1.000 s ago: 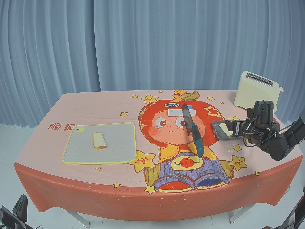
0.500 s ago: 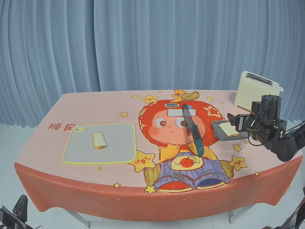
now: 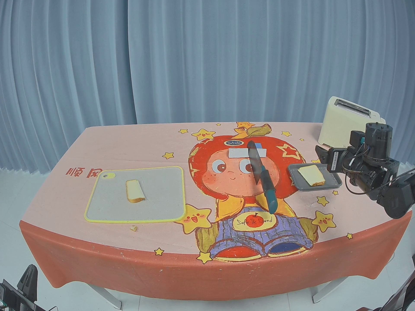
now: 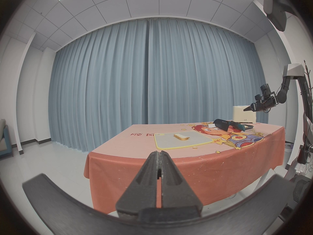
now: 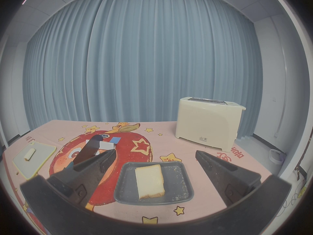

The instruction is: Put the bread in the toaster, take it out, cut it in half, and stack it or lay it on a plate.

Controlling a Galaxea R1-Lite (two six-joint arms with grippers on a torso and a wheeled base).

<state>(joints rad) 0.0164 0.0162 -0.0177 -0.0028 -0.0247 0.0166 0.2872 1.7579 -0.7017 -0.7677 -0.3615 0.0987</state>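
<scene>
Crumb-sized bit (image 3: 134, 228) nr board (image 3: 160, 195) edge: unidentifiable

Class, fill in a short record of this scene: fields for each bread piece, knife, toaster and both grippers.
Bread 1: pale bread piece lies on grey rectangular tray
Bread 2: smaller bread piece on yellow-rimmed grey cutting board
Tool: teal-handled dark-bladed knife, mid-table
Appliance: cream plastic toaster, beyond tray
Right gripper: open, near tray
Left gripper: shut, off table
</scene>
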